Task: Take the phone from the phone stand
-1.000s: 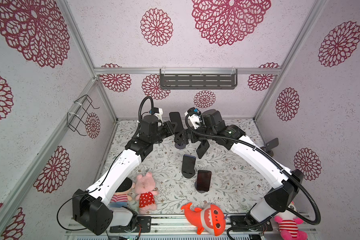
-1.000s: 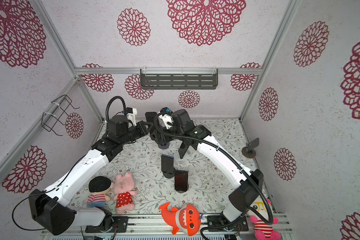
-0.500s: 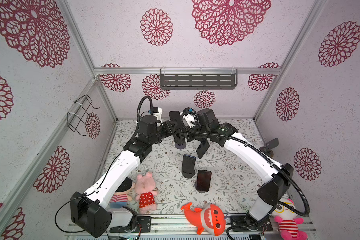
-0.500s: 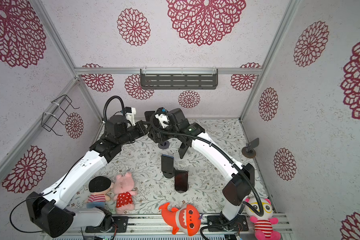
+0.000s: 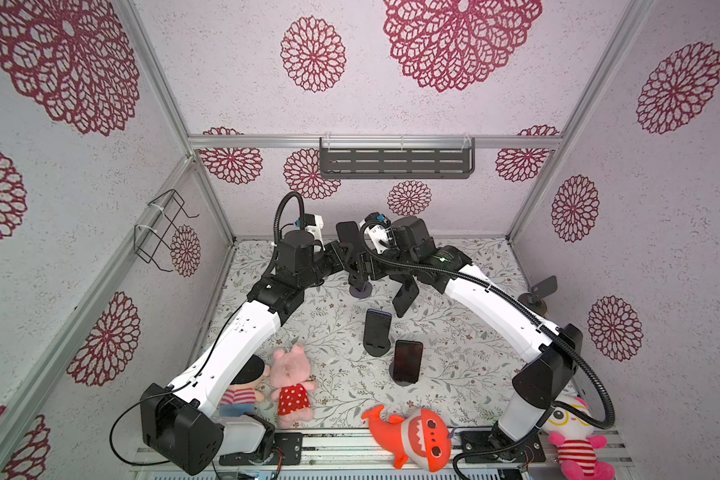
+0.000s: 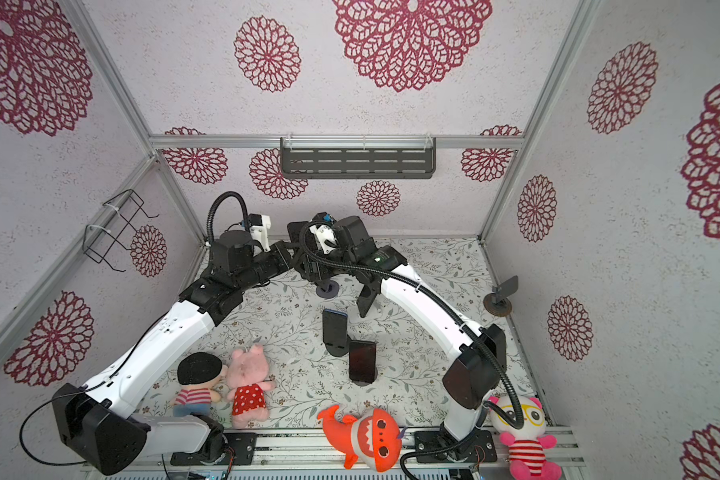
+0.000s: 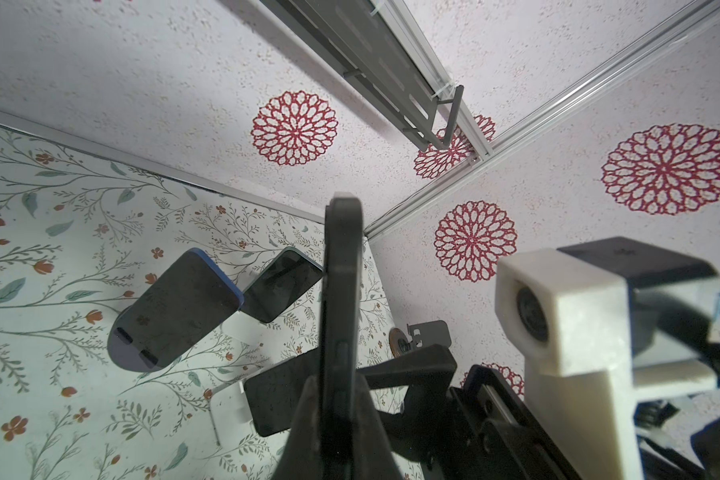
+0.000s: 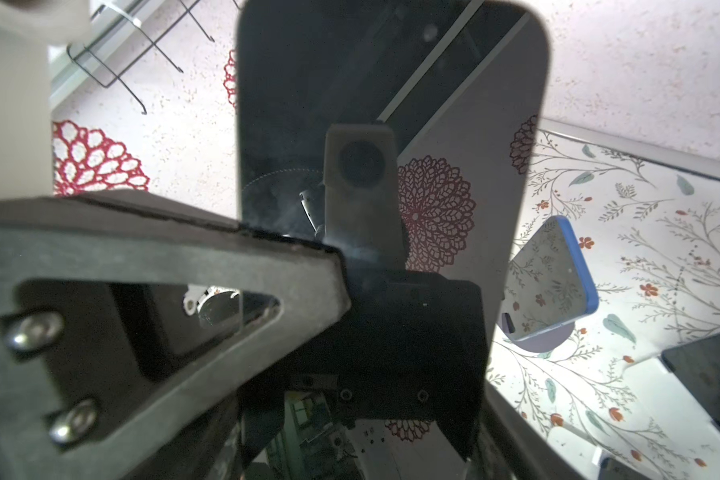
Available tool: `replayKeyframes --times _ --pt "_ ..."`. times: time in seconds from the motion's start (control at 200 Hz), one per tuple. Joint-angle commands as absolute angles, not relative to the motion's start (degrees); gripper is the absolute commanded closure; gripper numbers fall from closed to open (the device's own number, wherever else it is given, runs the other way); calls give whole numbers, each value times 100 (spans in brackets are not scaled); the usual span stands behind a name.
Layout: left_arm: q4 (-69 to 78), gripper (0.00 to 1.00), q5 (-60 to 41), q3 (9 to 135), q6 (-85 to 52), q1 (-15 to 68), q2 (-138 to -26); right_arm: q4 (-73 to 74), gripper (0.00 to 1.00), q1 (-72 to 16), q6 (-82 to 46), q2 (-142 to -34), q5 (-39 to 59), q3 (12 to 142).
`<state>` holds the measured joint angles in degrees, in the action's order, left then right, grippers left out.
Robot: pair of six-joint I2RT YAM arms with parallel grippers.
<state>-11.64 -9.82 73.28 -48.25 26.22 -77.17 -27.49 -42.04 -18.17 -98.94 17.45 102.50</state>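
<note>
The black phone stands upright near the back wall. My left gripper is shut on its lower part, one jaw on the screen and one on the back. In the left wrist view the phone shows edge-on. The phone stand's round base rests on the mat below. In the right wrist view the phone's screen faces me, with the stand's black head at its foot. My right gripper is open, its jaws either side of that head with a gap showing.
Other phones stand mid-mat: a blue one, a black one, and a dark one leaning under the right arm. An empty stand sits by the right wall. Plush toys line the front edge.
My right gripper has come in leftward to the stand under the phone and its jaws have narrowed. The left gripper has kept its hold on the phone, nearly still.
</note>
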Motion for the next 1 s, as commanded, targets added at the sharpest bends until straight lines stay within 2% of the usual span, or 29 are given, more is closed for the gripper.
replayKeyframes --times 0.0,0.115,0.23,0.31,0.621,0.706,0.836,0.991 --pt "-816 100 -1065 7418 -4904 2683 -7594 -2571 30 -4253 -1776 -9912 1530 10301" --pt "-780 100 -1056 7409 -4922 2683 -7594 -2636 30 -4249 -1776 -9978 1426 10326" --pt "-773 100 -1053 7435 -4900 2685 -7583 -2741 18 -4254 -1760 -10091 1428 10398" --pt "-782 100 -1008 7427 -4863 2681 -7563 -2788 17 -4254 -1749 -10114 1367 10393" --pt "-764 100 -1006 7396 -4843 2681 -7593 -2625 35 -4271 -1743 -10030 1264 10251" --pt "-723 100 -1024 7366 -4843 2685 -7585 -2600 37 -4271 -1712 -10002 1180 10195" --pt "-652 100 -1038 7330 -4860 2681 -7576 -2538 47 -4271 -1647 -9974 1091 10148" --pt "-600 82 -1029 7294 -4904 2672 -7567 -2329 62 -4271 -1652 -9880 977 9995"
